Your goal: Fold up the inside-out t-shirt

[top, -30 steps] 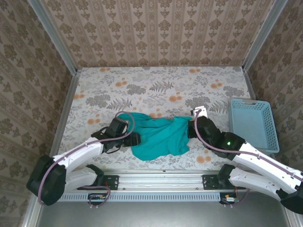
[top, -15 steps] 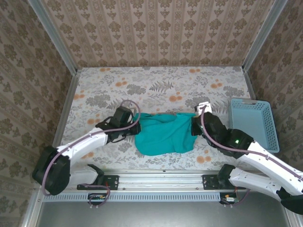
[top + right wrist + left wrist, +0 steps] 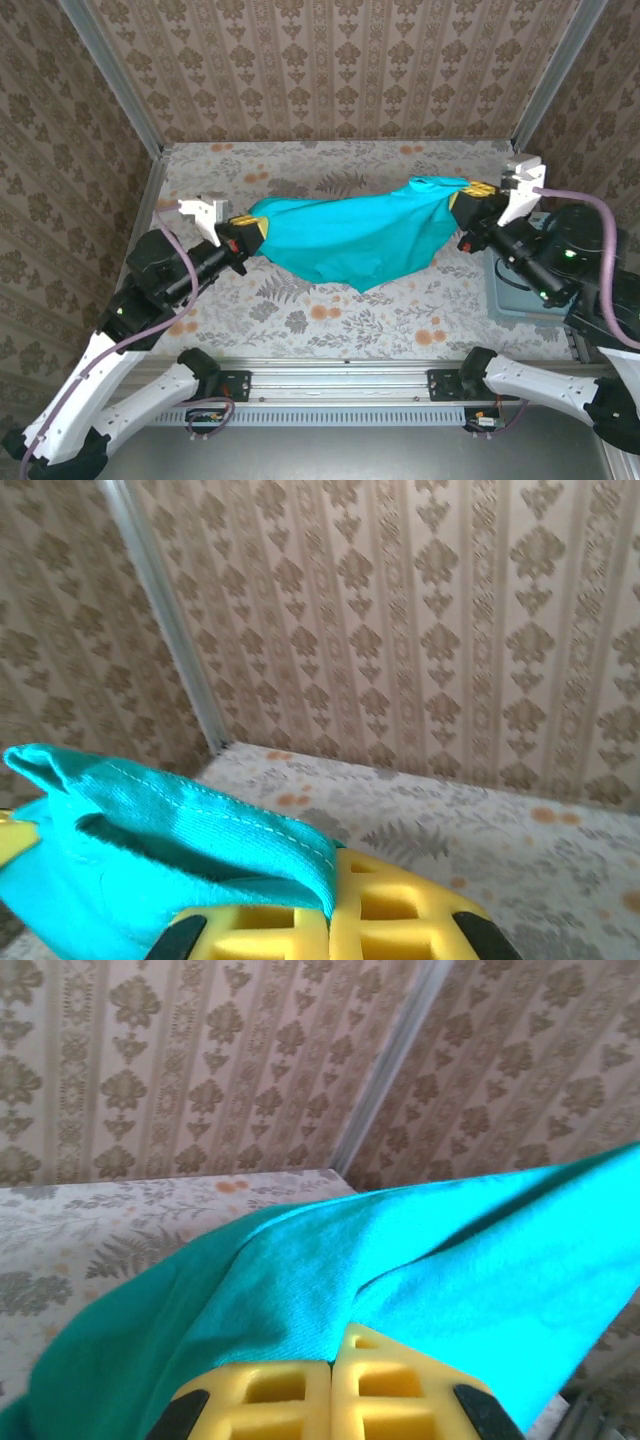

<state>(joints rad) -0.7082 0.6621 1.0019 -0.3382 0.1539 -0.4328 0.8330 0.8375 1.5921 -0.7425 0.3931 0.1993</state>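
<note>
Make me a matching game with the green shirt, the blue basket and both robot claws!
1 teal-green soft t-shirt
2 light-blue slotted plastic basket
3 left gripper
4 right gripper

A shut on the shirt's end beside the basket
B stretched between both grippers
C partly hidden beneath the right arm
D shut on the shirt's end far from the basket

Pairs: 1-B, 2-C, 3-D, 4-A

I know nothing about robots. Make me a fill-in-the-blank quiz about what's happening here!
The left fingers and right fingers are both ____ on the teal t-shirt. Those fingers are coloured ____. The t-shirt hangs above the flowered ____.
Missing words: shut; yellow; table.
</note>
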